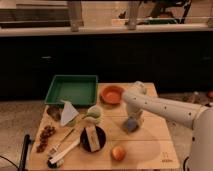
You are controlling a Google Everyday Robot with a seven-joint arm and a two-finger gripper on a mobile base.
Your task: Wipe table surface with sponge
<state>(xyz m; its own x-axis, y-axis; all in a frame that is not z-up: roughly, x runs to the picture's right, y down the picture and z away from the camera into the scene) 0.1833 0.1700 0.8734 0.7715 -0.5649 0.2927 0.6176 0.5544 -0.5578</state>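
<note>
The gripper (132, 120) presses down on the sponge (131, 125), its grip state untellable; a wide sweep over the table surface (150, 145) risks knocking the orange (118, 152) just ahead.

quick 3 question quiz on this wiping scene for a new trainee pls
1. True or false: the gripper is down at the sponge on the table.
2. Which lies nearest the sponge? A green tray B orange fruit C white brush
3. Fill in: the orange bowl sits just to the right of the green ____.

Key: 1 true. 2 B. 3 tray.
</note>
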